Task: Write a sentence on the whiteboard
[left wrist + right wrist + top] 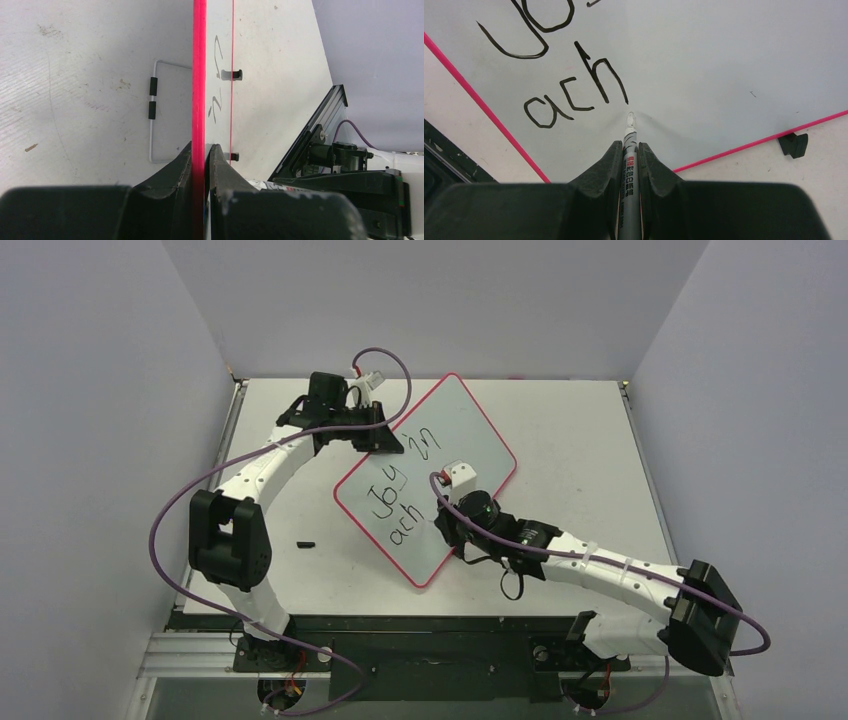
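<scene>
Overhead view of a white table [580, 430] with the whiteboard [470, 440] held up above it, turned like a diamond, its long axis running from 7 o'clock to 1 o'clock. My left gripper [202, 147] is clamped on the board's red rim at its 10 o'clock edge, one finger on each face, pinning it. My right gripper [630, 145] is closed tight on a marker [629, 132], which sticks straight out from between the fingers towards 12 o'clock in the wrist view. The sentence [400, 495] reads "Joy in" on the upper line, and below it only "ach", so I judge the third word to be still unfinished. The relation that matters: the pen tip sits just under the right foot of the "h", which lies at 12 o'clock from it, almost touching. The line of writing climbs towards 2 o'clock in the wrist view and towards 1 o'clock from above, along the board's long axis, with bare board ahead in that direction. I cannot tell whether the tip is pressing on the surface or just off it. The right arm is the one at the writing spot; the left is well apart at the far edge, so I judge the next letter to be the right arm's work
</scene>
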You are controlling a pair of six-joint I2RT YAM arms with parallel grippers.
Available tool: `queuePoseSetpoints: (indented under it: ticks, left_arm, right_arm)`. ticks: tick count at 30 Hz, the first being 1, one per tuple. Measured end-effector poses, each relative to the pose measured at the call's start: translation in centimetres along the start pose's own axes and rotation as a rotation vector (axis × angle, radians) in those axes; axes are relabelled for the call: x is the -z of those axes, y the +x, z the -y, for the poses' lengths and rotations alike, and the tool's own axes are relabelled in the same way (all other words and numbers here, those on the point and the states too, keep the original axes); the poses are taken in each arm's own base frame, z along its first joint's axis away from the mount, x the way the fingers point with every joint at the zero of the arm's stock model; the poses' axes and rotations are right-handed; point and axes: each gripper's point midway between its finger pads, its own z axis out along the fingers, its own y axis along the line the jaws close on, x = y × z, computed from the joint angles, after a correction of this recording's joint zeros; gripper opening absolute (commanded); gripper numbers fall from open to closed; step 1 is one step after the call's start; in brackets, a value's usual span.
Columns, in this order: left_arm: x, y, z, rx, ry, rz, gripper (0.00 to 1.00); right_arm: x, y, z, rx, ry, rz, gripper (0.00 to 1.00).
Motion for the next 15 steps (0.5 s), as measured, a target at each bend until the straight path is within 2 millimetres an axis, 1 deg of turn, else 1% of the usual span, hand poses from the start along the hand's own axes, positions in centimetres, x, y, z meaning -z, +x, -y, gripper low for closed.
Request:
queuePoseSetpoints:
  ticks: [5,9,15]
  left_arm:
    - [0.1,0.1,-0.4,0.019,0.002,0.004,0.0]
    - [0.2,0.1,-0.3,0.02,0.003,0.007,0.0]
    - [0.2,0.1,-0.3,0.02,0.004,0.008,0.0]
  right_arm:
    - [1.1,-1.2,0.3,-0.008,0.008,0.038,0.0]
    - [1.2,-1.7,0.3,-0.006,0.015,0.045,0.0]
    - [0.7,-3.9,0.5,-0.008,0.032,0.071,0.0]
